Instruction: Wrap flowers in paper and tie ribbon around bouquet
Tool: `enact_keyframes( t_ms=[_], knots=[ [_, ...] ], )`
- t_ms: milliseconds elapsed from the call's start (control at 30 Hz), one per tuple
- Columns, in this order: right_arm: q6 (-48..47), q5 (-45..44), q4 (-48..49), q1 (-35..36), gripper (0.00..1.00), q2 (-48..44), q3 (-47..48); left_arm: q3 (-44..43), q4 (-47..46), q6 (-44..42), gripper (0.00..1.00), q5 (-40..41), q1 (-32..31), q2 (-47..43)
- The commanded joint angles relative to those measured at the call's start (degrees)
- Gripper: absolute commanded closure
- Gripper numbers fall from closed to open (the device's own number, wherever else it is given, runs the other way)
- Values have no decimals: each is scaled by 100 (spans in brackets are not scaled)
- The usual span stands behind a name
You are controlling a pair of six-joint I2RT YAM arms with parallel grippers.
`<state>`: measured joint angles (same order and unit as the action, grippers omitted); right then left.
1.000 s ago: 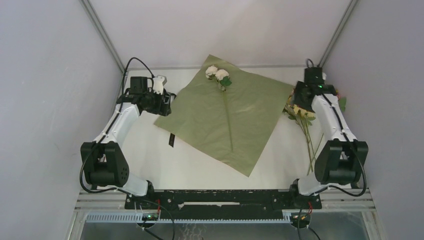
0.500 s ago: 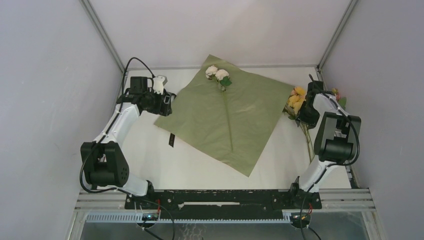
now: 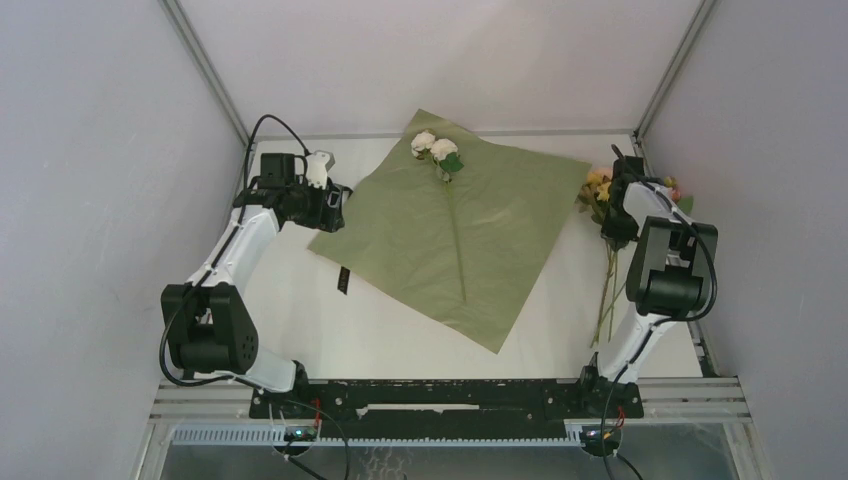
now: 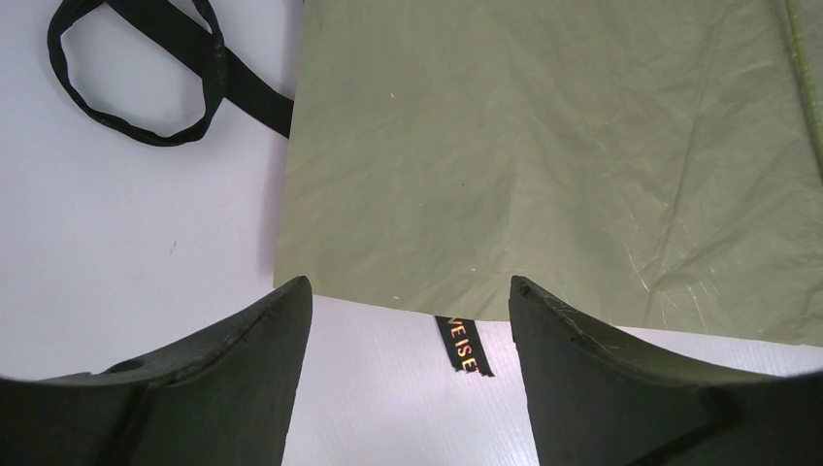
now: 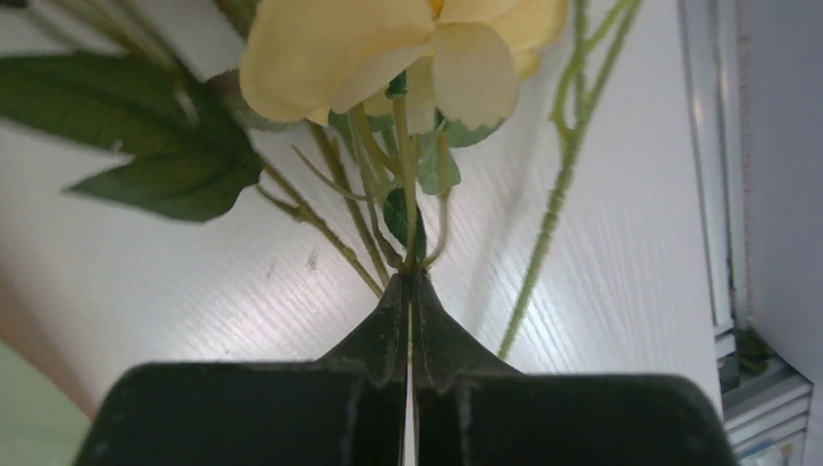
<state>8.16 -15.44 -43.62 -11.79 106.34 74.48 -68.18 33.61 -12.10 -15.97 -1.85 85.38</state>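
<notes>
The right gripper (image 5: 409, 282) pinches thin stems of the flowers (image 5: 388, 49), a bloom just ahead. The left gripper (image 4: 408, 291) hangs spread, with the paper (image 4: 543, 146) edge and the ribbon (image 4: 458, 345) end between its fingers.

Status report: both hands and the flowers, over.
Left hand open above olive green paper sheet edge. Right hand shut on green stems of yellow artificial flower. Black ribbon partly under paper.

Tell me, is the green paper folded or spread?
Spread out: the paper lies flat, green face up, a flower stem on it.
</notes>
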Motion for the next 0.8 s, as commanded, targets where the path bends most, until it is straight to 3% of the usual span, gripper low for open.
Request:
enact_keyframes(
  t_ms=[0,233,433,600,767],
  knots=[
    [-153,-581,109,133,100,-1062,199,86,-69,-65,21,-224,34,-267],
    [35,-1078,158,273,100,-2813,242,78,-47,-81,21,-302,31,-290],
    [-55,-1339,498,1035,100,-3981,452,30,19,-139,21,-297,26,-311],
    [312,-351,819,1538,100,-4240,412,2,57,-114,21,-399,30,-344],
    [713,-105,1242,2337,100,-4102,-123,-15,95,-95,21,-530,27,-360]
  ],
)
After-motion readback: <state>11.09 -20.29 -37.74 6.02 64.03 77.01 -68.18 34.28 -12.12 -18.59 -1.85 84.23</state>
